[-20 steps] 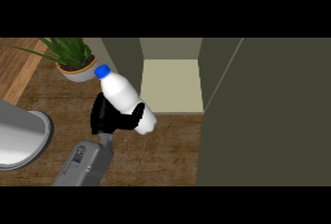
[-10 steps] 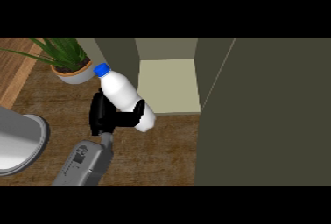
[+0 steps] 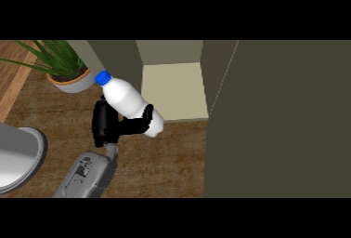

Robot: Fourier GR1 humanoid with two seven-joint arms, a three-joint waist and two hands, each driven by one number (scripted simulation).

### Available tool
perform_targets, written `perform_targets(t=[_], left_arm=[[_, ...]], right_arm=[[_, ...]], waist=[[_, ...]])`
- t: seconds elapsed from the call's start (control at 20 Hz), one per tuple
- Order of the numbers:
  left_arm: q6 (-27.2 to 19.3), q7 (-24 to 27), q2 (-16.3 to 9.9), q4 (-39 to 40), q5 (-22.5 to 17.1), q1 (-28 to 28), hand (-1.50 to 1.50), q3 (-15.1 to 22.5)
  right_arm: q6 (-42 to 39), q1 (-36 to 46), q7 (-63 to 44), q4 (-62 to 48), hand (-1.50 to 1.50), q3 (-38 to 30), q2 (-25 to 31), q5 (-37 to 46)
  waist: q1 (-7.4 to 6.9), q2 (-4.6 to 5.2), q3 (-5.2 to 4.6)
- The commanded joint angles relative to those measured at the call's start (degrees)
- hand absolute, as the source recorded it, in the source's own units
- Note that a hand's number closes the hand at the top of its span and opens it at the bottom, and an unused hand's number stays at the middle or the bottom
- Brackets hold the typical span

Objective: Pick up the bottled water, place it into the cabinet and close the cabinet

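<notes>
Just left of the open cabinet, the one hand in view holds the water bottle above the wooden counter. Its grey forearm rises from the lower left of the view, but with only this arm showing I cannot tell whether it is the left or the right. The black fingers curl round the lower half of the bottle, with the palm behind it. The bottle is white with a blue cap and leans, cap up and to the left, base down and to the right. Its base lies just below the front edge of the cabinet's pale floor, near the left wall of the opening; the bottle is not inside. The cabinet door stands open and fills the right side of the view as a broad dark panel. A potted plant with long green leaves sits on the counter at the upper left, close to the bottle's cap. Part of a grey round dish shows at the left edge, well apart from the hand.
</notes>
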State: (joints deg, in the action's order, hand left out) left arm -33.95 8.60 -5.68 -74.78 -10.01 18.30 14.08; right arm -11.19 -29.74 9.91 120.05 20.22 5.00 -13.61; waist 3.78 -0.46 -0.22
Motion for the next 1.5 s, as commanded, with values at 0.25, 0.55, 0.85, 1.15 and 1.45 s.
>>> perform_targets(t=[0.25, 0.55, 0.85, 1.15, 1.45], left_arm=[[-4.40, -4.74, -1.64, 12.95, 6.84, 16.36, 1.50, 0.46], [-6.62, -4.94, -5.23, 15.86, 11.32, 15.83, 1.50, 2.14], [-9.38, -6.88, -5.71, 17.72, 13.52, 17.19, -1.50, 2.76], [-10.01, -9.61, -7.24, 17.12, 14.04, 16.67, -1.50, 3.31], [-9.68, -10.22, -7.54, 16.46, 12.67, 16.29, -1.50, 3.46]], right_arm=[[-1.21, 0.27, 0.05, -0.65, -1.50, -0.75, 1.23, -0.63], [-0.46, 1.69, 1.05, -1.95, -1.50, 0.83, -0.49, 0.77], [-0.57, 2.15, 0.00, -1.61, -1.50, 0.72, -0.38, -0.24], [-0.11, 2.40, 0.40, -2.39, -1.50, 0.34, -0.82, -0.15], [-0.28, 3.58, -0.76, -1.43, -1.50, 0.51, -0.43, -0.18]], waist=[[3.67, 1.83, 0.34], [3.34, 1.93, 0.31], [3.81, 2.25, 0.28], [3.48, 2.15, 0.29], [2.76, 2.30, 0.14]])
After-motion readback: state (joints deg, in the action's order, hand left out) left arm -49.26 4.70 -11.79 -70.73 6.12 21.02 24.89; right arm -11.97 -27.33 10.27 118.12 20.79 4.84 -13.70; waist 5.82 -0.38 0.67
